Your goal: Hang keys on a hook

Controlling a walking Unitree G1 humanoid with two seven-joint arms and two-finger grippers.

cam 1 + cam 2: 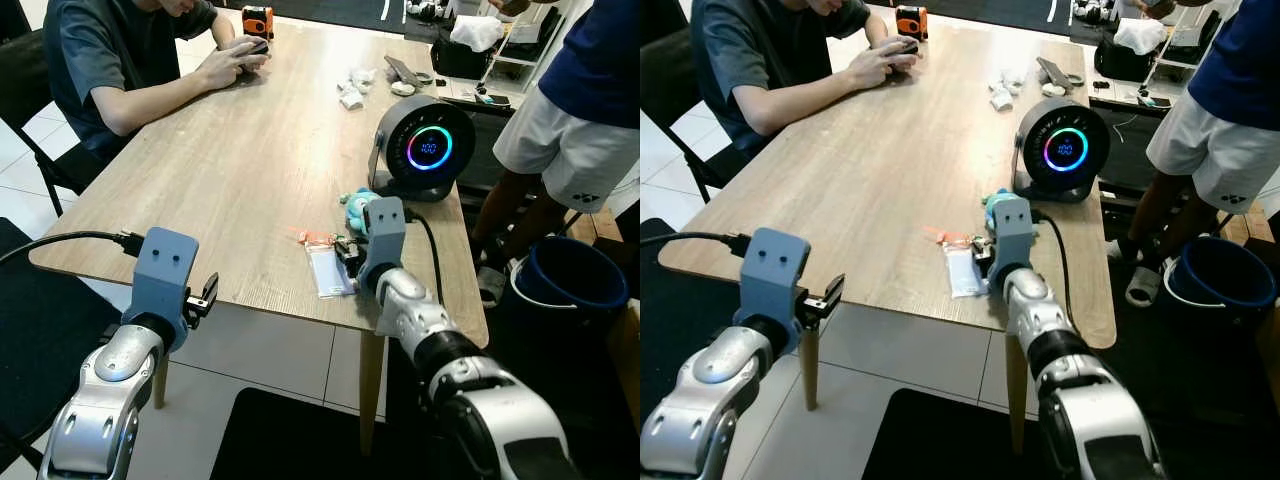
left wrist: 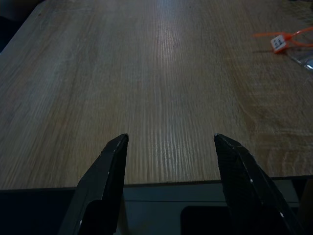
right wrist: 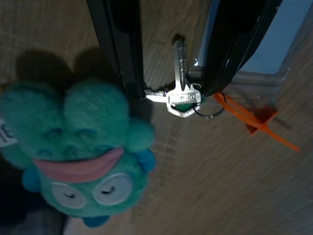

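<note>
The right claw [image 3: 171, 93] is down on the wooden worktop [image 1: 250, 170], its fingers either side of the silver keys [image 3: 182, 95] without clamping them, beside a teal plush toy [image 3: 80, 156]. The left claw [image 2: 168, 186] hovers released at the worktop's near edge.

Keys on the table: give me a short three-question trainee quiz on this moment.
1. True or false: the right gripper has its fingers on either side of the keys.
2. What lies beside the keys: A) teal plush toy B) mug C) book?
3. Fill in: the left gripper is ____ and holds nothing, at the table edge.

Key: 1 true; 2 A; 3 open.
</note>
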